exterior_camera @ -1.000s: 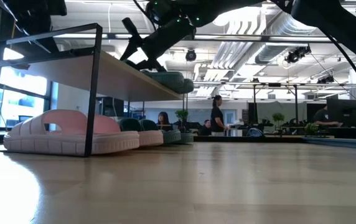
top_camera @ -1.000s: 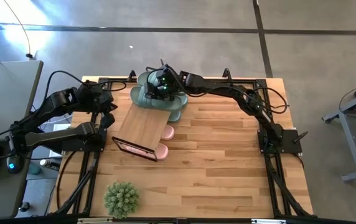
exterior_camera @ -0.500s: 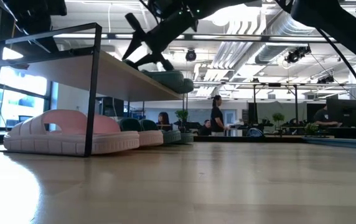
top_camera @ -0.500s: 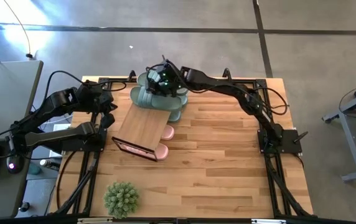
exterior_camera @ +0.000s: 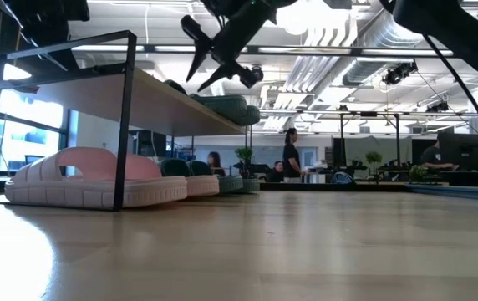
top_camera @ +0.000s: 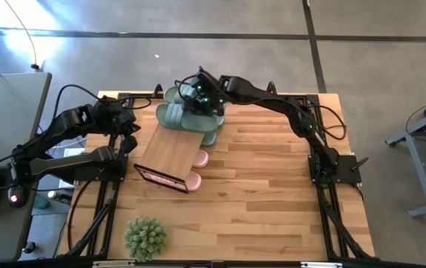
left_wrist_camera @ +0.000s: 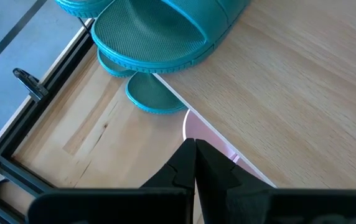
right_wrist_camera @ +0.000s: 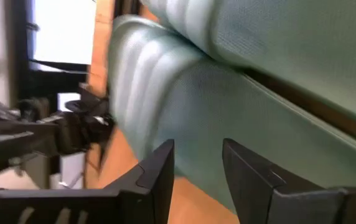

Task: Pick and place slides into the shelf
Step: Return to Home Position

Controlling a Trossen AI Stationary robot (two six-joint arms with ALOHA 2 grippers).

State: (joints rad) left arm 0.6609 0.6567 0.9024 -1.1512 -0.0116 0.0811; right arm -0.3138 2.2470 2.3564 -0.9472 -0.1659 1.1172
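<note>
High view: right gripper (top_camera: 198, 93) hovering just above the green slides (top_camera: 187, 115), fingers (right_wrist_camera: 159, 168) part open, nothing between them. Right wrist view: ribbed green rubber right ahead of the open tips, no contact visible. Left gripper (left_wrist_camera: 195, 145) off to the side of the shelf (top_camera: 170, 152), pads pressed together, empty, waiting; shelf end and green slides just ahead of it and lower down.

Green slides bunched at the shelf end directly beneath the right gripper: two on the top board, at least one lower, poking out under the board edge in left wrist view; exact count hard to tell. Pink slides (top_camera: 195, 170) under the board, ends showing past its edge, farther from the right gripper than the green ones. Plant ball (top_camera: 145, 237) well apart from both grippers, near the table (top_camera: 272, 216) edge.

Judgement: placing apparently done, only arm retreat left.

Handling guess: rubber slides light, soft and springy, grippy rather than slippery, not fragile; likely to flex or tip if pinched at the toe. Best hold across the wide strap, or on the sole side at mid-length, jaws wide before closing. Risk: nudging the bunched green ones off the board end
</note>
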